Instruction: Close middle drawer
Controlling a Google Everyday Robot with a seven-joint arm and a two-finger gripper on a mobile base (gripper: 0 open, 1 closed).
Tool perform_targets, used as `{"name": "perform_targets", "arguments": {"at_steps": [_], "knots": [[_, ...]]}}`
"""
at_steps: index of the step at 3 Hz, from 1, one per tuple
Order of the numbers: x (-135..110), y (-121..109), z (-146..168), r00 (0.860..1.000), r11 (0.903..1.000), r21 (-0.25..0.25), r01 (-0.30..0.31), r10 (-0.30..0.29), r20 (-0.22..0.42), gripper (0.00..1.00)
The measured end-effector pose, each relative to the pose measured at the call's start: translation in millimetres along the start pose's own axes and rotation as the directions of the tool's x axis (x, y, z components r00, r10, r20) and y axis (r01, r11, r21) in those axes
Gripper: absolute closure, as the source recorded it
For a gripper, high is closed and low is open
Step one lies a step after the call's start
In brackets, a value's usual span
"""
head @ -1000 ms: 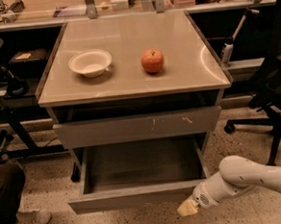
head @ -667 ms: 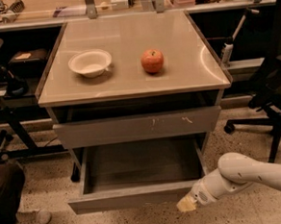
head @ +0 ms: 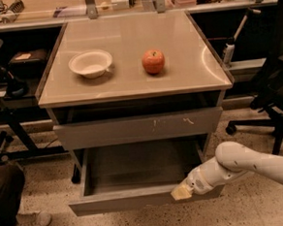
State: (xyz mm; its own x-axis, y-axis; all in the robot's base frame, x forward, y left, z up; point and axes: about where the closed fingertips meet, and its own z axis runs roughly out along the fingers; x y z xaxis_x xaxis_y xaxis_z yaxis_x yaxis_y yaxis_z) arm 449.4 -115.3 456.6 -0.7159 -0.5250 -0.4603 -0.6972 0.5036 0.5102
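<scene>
The middle drawer [head: 123, 200] stands pulled far out of the grey cabinet, its plain grey front panel low in the view and its long bare tray [head: 135, 166] exposed. My gripper [head: 181, 193], on a white arm coming in from the right, is against the right part of that front panel, at its top edge. Above it, the taller drawer front with small white scratches [head: 137, 128] stands out slightly from the cabinet. The lowest front is hidden under the open drawer.
On the cabinet top [head: 130, 84] sit a white bowl [head: 90, 63] and a red apple [head: 153, 61]. A black office chair [head: 276, 91] stands at the right. A person's leg and shoe [head: 18, 223] are at the lower left. Dark shelving lies behind.
My gripper has moved up and to the left, from below the drawer's right front corner onto the front panel. The drawer has not visibly moved.
</scene>
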Motion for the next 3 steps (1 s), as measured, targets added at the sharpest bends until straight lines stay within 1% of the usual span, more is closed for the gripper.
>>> {"name": "perform_targets", "arguments": {"at_steps": [1, 3], "knots": [[-2.5, -1.6, -1.1, 1.000, 1.0000, 0.002, 0.003, -0.003, 0.004, 0.82], [-2.5, -1.6, -1.0, 1.000, 1.0000, 0.002, 0.003, -0.003, 0.003, 0.36]]}}
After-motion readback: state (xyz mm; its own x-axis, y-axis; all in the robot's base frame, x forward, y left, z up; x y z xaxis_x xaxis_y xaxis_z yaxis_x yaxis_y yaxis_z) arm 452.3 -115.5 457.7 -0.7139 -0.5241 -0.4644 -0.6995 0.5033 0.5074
